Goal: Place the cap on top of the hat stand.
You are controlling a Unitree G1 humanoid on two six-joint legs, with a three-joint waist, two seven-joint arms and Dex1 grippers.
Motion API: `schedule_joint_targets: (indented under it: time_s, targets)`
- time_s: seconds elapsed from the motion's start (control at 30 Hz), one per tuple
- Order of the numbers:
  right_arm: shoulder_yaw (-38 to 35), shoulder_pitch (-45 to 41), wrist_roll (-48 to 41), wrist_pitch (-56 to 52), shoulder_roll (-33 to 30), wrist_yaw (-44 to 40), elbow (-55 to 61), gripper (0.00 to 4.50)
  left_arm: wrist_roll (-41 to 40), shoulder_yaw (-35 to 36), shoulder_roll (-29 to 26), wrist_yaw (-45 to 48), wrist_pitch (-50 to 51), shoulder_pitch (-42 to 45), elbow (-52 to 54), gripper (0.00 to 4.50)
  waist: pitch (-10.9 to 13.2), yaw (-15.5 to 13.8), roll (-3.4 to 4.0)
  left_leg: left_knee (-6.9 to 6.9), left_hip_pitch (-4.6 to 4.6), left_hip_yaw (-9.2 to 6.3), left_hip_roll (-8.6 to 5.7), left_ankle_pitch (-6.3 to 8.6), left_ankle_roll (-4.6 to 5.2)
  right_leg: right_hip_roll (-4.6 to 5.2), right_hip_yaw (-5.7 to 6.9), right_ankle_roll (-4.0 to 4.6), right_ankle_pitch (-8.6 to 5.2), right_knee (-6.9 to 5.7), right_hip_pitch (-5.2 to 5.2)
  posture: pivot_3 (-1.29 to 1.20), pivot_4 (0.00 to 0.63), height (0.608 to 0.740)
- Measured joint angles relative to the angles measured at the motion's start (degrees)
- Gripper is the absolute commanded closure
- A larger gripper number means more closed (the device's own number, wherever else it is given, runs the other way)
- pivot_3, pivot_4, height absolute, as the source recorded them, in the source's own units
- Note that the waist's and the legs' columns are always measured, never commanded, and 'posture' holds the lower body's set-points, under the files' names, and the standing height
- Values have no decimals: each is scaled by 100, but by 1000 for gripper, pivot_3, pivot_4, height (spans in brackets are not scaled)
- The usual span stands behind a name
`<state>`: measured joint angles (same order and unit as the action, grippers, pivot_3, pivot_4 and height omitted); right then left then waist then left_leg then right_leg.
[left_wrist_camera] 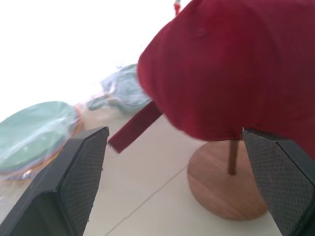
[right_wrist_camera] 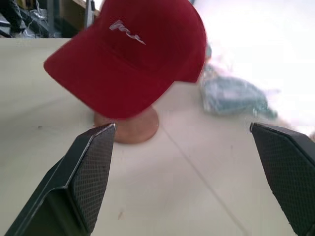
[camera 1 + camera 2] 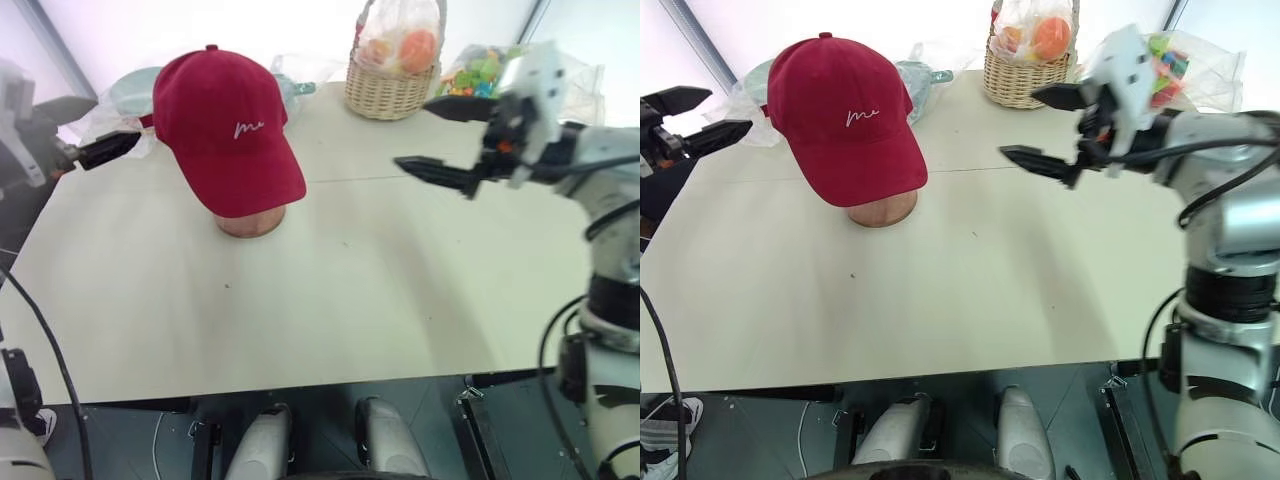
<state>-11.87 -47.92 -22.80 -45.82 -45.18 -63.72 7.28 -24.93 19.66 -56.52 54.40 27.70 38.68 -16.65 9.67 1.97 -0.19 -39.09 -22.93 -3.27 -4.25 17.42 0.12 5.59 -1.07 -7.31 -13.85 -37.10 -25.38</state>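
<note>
The surface (image 3: pixel 330 300) is a wide pale top, and both hands are above it with nothing between their fingers. The cap (image 3: pixel 225 130) is already sitting on the hat stand (image 3: pixel 250 220): its crown covers the top disc and the rod, and only the round wooden base shows below the brim. In the left wrist view the rod and base are seen under the crown, and the back strap hangs loose toward the left hand.

The right hand (image 3: pixel 440 135) is well apart from the cap, on its brim side, with its two fingers spread wide. The left hand (image 3: pixel 695 115) is near the back of the cap, also with fingers apart, not touching the fabric.

My judgement is that the placing is done and the step in hand is to leave cleanly. To do it well, each hand should go away from the cap in a straight way, without passing over it. The left hand needs more care, because the strap hangs close to its fingers and could catch. The cap sits a little tilted forward, so any push on the brim may pull it off the disc.

Behind the cap there are a basket (image 3: pixel 390 90) and some wrapped plates (image 1: pixel 37 130); keep away from them.
</note>
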Motion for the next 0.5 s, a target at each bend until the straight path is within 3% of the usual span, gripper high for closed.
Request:
schedule_joint_targets:
  time_s: [0.27, 0.5]
  targets:
    - [-242, -456, -268, 468, -691, -436, -2171, 24, -586, 888, 870, -1111, 819, -1612, 1735, 0, 1, 24, 0, 2, 0, 6, 3, 1, -2, 14, -10, 0, 0, 13, -5, 0, 150, 740]
    - [-12, -466, -93, 1243, -662, -524, -3128, 24, -682, 1199, 1506, -2248, 1044, -1996, 2336, 0, 2, -80, -1, -5, 0, 11, 0, 0, -4, 21, -9, 0, 0, 14, -5, 0, 150, 740]
